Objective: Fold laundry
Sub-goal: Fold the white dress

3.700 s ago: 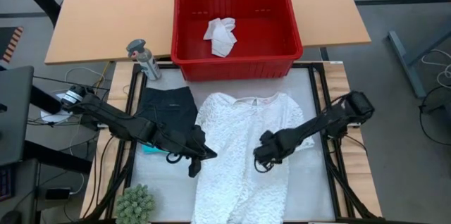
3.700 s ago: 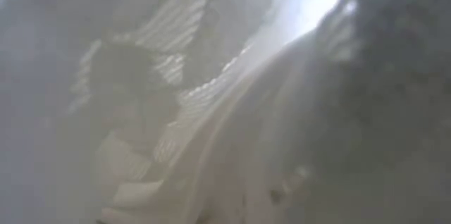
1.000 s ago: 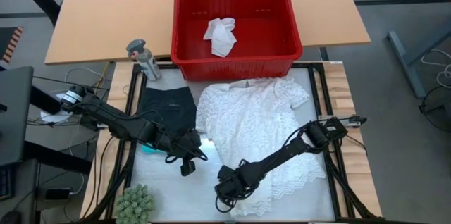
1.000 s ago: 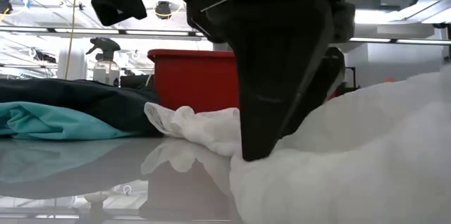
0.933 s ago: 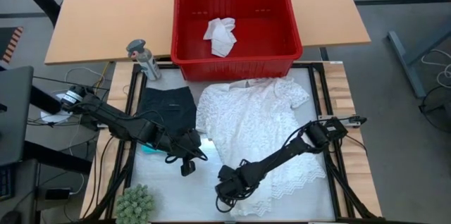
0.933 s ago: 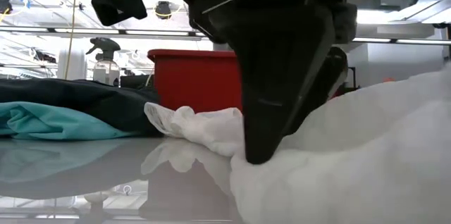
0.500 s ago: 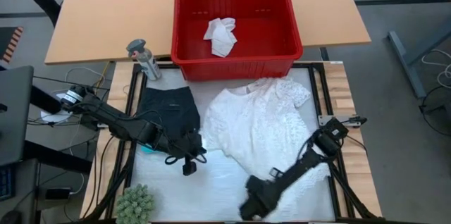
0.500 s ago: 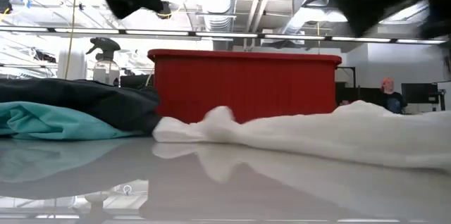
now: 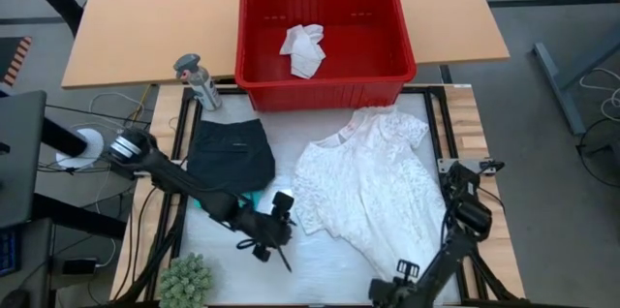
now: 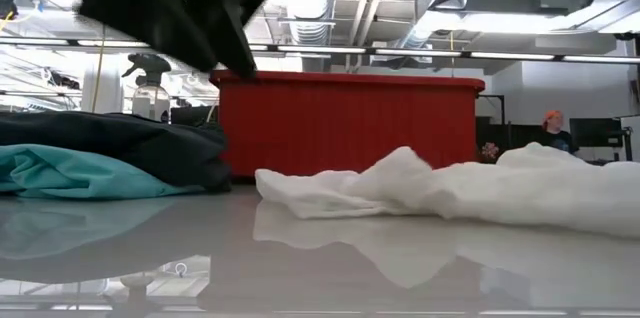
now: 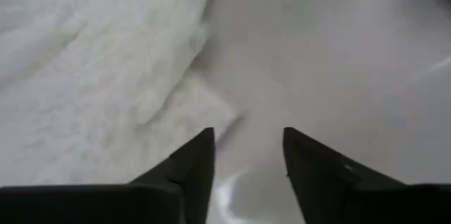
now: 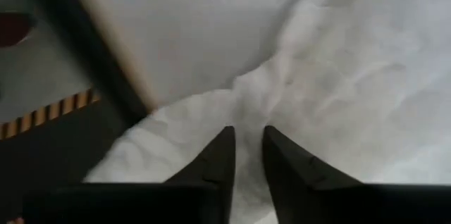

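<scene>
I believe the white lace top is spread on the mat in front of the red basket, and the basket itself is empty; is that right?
Not quite. The white lace top does lie on the mat in front of the red basket, but the basket is not empty: the high view shows a small crumpled white cloth inside it.

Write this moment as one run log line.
left gripper: open, beside white lace blouse | right gripper: over blouse hem, empty | black shorts: untouched

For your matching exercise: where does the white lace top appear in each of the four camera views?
High view: white lace top right of centre, before the red basket.
Low view: low mound, centre to right; basket behind.
Left wrist view: fills the upper left.
Right wrist view: fills most of the picture.
Shared landmark: the basket.
</scene>
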